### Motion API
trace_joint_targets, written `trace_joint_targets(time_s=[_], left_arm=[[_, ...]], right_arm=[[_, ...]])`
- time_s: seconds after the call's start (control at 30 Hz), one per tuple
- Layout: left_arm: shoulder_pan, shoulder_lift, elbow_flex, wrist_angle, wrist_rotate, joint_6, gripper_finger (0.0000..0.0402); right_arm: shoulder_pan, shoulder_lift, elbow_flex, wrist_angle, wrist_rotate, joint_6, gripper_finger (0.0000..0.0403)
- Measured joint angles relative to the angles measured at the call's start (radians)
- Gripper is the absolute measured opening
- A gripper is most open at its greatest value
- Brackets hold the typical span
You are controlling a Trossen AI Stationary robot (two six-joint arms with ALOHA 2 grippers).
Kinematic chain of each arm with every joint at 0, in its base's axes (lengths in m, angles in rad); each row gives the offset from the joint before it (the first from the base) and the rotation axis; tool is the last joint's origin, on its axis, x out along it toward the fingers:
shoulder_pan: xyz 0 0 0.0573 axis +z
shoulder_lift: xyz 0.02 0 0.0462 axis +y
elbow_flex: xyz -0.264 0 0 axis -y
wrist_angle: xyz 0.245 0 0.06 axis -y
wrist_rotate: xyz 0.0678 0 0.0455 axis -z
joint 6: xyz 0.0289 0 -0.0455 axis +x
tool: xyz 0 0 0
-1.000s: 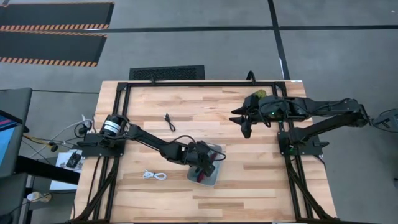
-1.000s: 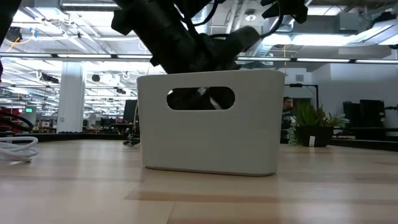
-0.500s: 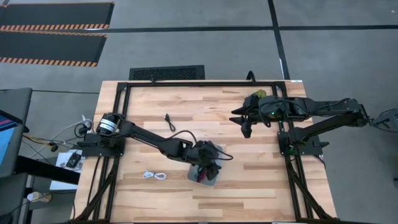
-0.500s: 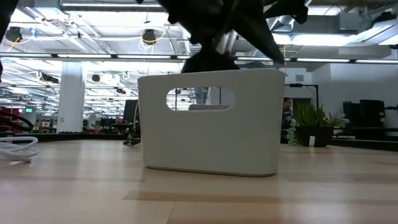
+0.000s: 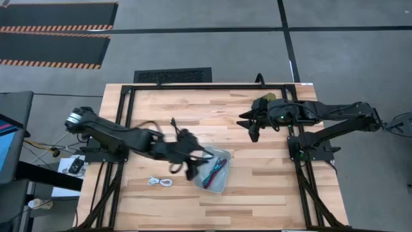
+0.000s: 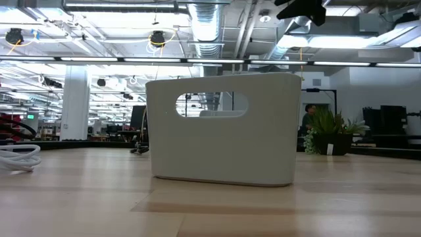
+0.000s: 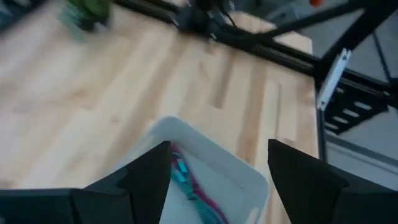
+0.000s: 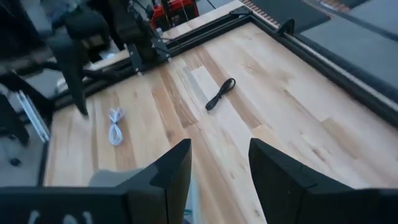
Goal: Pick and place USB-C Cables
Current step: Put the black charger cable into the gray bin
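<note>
Where tray (image 5: 221, 182) sits, plant (image 6: 327, 139) behind.

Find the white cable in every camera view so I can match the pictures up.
High view: white cable on the table, left of the bin.
Low view: coiled at the far left edge.
Left wrist view: not in it.
Right wrist view: lying left of the black cable.
Shared landmark: the bin.

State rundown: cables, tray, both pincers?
Teal cable: in the tray.
Magenta cable: in the tray.
White cable: coiled on the table.
Black cable: loose on the table.
Tray: upright.
Left pincer: open, empty.
Right pincer: open, empty.
</note>
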Motion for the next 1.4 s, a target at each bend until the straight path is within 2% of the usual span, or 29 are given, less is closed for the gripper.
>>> trace_joint_targets(time_s=[0.13, 0.27, 0.5, 0.63, 0.73, 0.87, 1.07, 1.27, 1.4], left_arm=[[-0.077, -0.113, 0.000, -0.168, -0.195, -0.034, 0.0247], [-0.162, -0.198, -0.001, -0.293, -0.350, -0.131, 0.0247], [-0.282, -0.293, -0.001, -0.380, -0.521, -0.246, 0.0247], [-0.318, -0.312, -0.001, -0.417, -0.583, -0.273, 0.0247], [-0.325, -0.314, -0.001, -0.462, -0.607, -0.303, 0.0247], [-0.319, -0.306, -0.001, -0.623, -0.617, -0.424, 0.0247], [-0.326, -0.304, -0.002, -0.812, -0.658, -0.612, 0.0247], [-0.349, -0.304, -0.002, -0.855, -0.688, -0.658, 0.0247], [-0.348, -0.304, -0.002, -0.855, -0.690, -0.658, 0.0247]], right_arm=[[-0.015, 0.069, 0.000, 0.031, 0.000, 0.026, 0.0184], [-0.031, 0.195, 0.000, 0.142, -0.001, 0.019, 0.0185], [-0.057, 0.458, 0.004, 0.496, -0.001, -0.005, 0.0184], [-0.067, 0.610, 0.083, 0.581, 0.022, -0.014, 0.0184], [-0.070, 0.724, 0.190, 0.573, 0.027, -0.052, 0.0184], [-0.071, 0.868, 0.357, 0.501, 0.028, -0.067, 0.0184], [-0.078, 1.075, 0.628, 0.305, 0.057, -0.090, 0.0184], [-0.079, 1.253, 0.856, 0.173, 0.061, -0.087, 0.0184], [-0.084, 1.339, 0.960, 0.097, 0.106, -0.078, 0.0184]])
